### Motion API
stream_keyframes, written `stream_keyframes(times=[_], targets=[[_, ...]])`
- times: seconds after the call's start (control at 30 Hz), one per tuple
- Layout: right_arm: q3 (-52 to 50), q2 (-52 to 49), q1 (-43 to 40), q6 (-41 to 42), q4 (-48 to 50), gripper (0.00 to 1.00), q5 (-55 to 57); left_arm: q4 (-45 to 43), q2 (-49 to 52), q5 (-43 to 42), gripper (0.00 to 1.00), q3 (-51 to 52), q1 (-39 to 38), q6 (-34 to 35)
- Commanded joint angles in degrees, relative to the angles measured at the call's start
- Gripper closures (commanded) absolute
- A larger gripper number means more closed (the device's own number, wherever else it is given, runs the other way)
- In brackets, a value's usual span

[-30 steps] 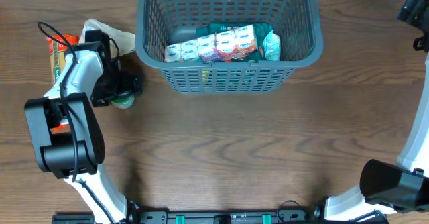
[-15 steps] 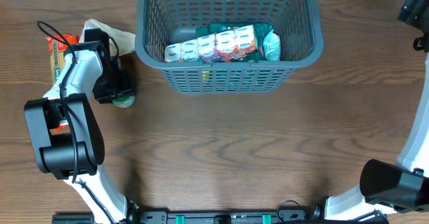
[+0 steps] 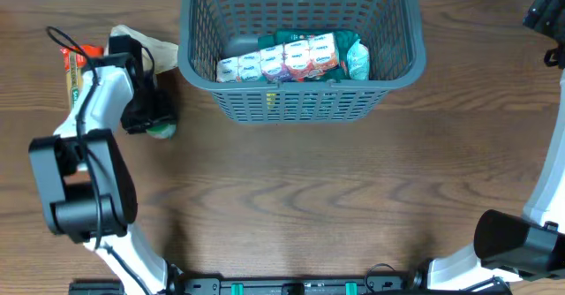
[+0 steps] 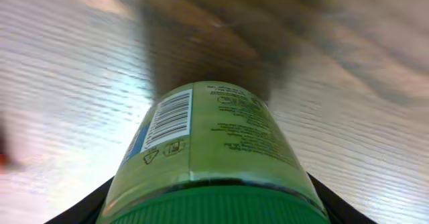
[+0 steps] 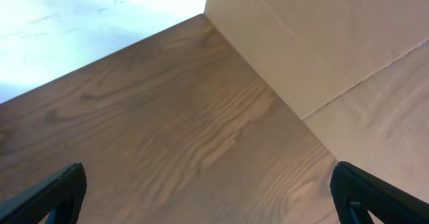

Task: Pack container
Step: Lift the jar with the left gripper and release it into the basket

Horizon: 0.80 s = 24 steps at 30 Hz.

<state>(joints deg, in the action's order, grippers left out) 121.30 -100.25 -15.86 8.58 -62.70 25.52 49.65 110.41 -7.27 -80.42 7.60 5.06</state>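
Note:
The container (image 3: 300, 87), a grey-blue lattice basket, stands at the table's far middle. It holds a row of wrapped packets (image 3: 281, 61) and a pale green pouch (image 3: 357, 61). My left gripper (image 3: 152, 118) is left of the basket, low over a green-lidded jar (image 3: 162, 132) lying on the table. In the left wrist view the jar (image 4: 208, 143) fills the space between the two fingers (image 4: 208, 214), which press on its sides. My right gripper (image 3: 543, 12) is open and empty at the far right corner, over bare wood (image 5: 211, 190).
An orange and green packet (image 3: 72, 74) lies at the far left beside the left arm. A beige bag (image 3: 159, 49) lies between the arm and the basket. A wall panel (image 5: 322, 43) borders the table's right corner.
My left gripper's fingers have narrowed around the green-lidded jar and shifted slightly left. The right arm has not moved.

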Motion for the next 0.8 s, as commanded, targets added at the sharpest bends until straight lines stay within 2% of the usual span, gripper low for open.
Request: stream_keyframes(times=[0.0,0.3,0.53,0.77], targets=[[0.61,0.5,-0.39,0.79,0.0,0.01,0.57,-0.07,-8.24,0.92,0.94,-2.34,0.09,-0.35],[0.61,0.5,-0.39,0.79,0.0,0.01,0.57,-4.15,-27.28,1.57,0.94,-4.26,0.0,-0.33],[0.61,0.5,-0.39,0.81,0.0,0.01,0.57,-11.37,-41.33,-7.41,0.94,-4.26,-1.68,-0.33],[0.61,0.5,-0.39,0.81,0.0,0.01,0.57,-12.7,-43.08,-14.43,0.94,-4.26,-8.28,-0.09]])
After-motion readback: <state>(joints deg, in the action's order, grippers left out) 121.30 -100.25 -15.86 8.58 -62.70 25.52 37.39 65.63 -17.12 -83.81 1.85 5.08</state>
